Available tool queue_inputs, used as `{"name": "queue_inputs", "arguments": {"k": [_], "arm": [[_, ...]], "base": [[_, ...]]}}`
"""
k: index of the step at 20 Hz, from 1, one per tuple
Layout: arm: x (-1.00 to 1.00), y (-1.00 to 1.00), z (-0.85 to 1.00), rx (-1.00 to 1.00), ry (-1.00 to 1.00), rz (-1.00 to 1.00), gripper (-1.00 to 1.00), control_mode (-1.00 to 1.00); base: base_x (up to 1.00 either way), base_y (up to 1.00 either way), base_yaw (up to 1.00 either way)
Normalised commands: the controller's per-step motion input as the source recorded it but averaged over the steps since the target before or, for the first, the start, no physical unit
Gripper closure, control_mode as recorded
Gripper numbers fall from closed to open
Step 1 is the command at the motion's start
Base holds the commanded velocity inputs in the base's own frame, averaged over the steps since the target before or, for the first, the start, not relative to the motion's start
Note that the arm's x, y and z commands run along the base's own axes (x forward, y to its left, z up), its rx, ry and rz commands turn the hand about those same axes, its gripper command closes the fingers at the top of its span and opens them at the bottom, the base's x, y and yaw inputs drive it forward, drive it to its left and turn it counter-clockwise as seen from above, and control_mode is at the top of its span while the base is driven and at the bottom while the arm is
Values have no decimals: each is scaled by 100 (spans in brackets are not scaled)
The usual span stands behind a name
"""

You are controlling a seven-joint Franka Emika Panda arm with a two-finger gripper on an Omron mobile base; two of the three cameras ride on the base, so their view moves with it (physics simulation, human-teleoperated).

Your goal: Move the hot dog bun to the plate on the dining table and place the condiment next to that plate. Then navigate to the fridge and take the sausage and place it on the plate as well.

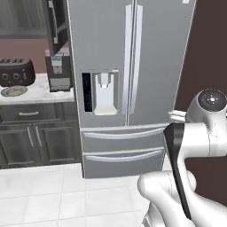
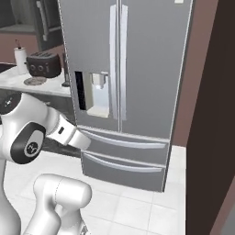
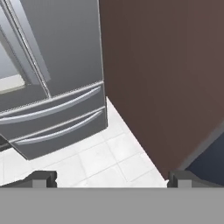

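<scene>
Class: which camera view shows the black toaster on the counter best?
The left base view: the black, rounded toaster sits large beside a grey dish. The right base view shows it smaller and farther off.

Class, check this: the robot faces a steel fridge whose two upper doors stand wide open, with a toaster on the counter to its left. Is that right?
Not quite. The fridge has both upper doors shut, their long handles meeting side by side down the middle, as the left base view shows. The rest holds: the toaster sits on the counter to the fridge's left.
</scene>
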Motion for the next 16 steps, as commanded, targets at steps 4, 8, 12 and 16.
{"name": "queue_inputs", "arguments": {"k": [4, 8, 12, 16], "arm": [[0, 0, 0, 0, 0, 0, -100, 100], [0, 0, 0, 0, 0, 0, -100, 100], [0, 0, 0, 0, 0, 0, -100, 100], [0, 0, 0, 0, 0, 0, -100, 100]], "base": [[69, -34, 0], [66, -26, 0], [57, -21, 0], [52, -19, 0]]}}
